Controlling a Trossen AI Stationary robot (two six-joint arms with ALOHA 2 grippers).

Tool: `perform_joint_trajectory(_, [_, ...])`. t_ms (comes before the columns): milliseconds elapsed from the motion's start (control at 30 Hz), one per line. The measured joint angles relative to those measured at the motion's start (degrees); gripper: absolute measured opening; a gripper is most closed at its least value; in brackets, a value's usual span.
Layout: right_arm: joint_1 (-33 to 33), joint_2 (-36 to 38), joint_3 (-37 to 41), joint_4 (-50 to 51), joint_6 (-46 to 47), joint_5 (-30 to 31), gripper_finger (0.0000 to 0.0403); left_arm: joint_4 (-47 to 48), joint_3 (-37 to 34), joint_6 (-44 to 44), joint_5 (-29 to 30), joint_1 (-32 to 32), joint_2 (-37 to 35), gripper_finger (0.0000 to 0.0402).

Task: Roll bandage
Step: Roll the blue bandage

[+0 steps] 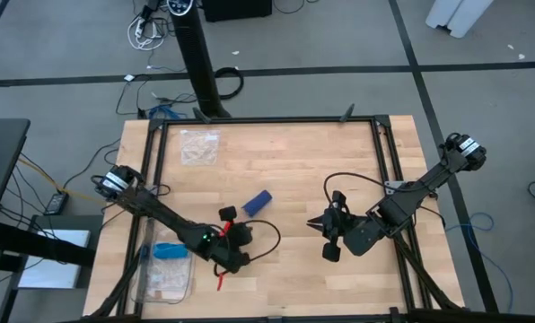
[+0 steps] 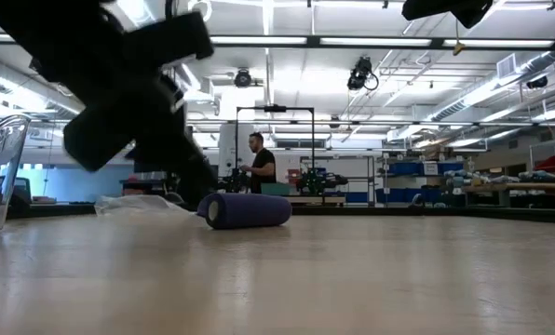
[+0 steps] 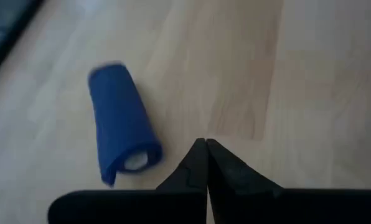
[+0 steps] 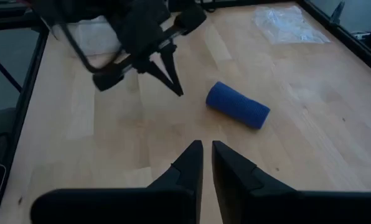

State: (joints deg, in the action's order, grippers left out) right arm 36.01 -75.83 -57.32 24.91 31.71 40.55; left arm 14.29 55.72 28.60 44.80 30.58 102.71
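The bandage (image 1: 258, 202) is a dark blue compact roll lying on its side on the wooden table, left of the middle; it also shows in the low view (image 2: 245, 210). My left gripper (image 3: 206, 144) is shut and holds nothing. It hangs just on the near side of the roll (image 3: 120, 118) without touching it, and its fingers show as one dark point (image 4: 176, 90) in the right wrist view. My right gripper (image 4: 206, 149) hovers over the table's right half, well away from the roll (image 4: 237, 106). Only a narrow gap separates its fingers, with nothing between them.
A clear plastic bag (image 1: 199, 146) lies at the far left of the table. A clear plastic bin holding a light-blue item (image 1: 169, 251) lies at the near left. Black frame rails (image 1: 389, 170) run along the table's edges. A person (image 2: 259, 163) stands far behind the table.
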Motion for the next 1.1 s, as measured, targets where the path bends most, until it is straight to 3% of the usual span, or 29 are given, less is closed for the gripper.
perform_joint_trajectory(200, [-0.3, 0.0, 2.1, -3.4, -2.6, 2.5, 0.0016, 0.6, -1.0, 0.3, 9.8, -3.4, -3.5, 0.0002])
perform_joint_trajectory(367, [-0.7, 0.0, 5.6, -10.1, -4.9, 2.5, 0.0003, -3.6, -7.1, 5.3, 4.8, -10.6, -4.8, 0.0002])
perform_joint_trajectory(567, [-0.7, -0.1, 7.1, -13.1, -6.1, 2.3, 0.0007, -22.8, -15.2, 4.4, -3.7, -12.5, -4.8, 0.0001])
perform_joint_trajectory(800, [-0.8, 0.0, 7.1, -14.2, -6.4, 2.3, 0.0002, -29.6, -20.6, 9.1, -6.2, -12.1, -4.8, 0.0001])
perform_joint_trajectory(1100, [-0.8, 0.0, 7.2, -15.3, -6.4, 2.3, 0.0004, -35.9, -21.4, 7.8, -7.3, -11.5, -4.4, 0.0002])
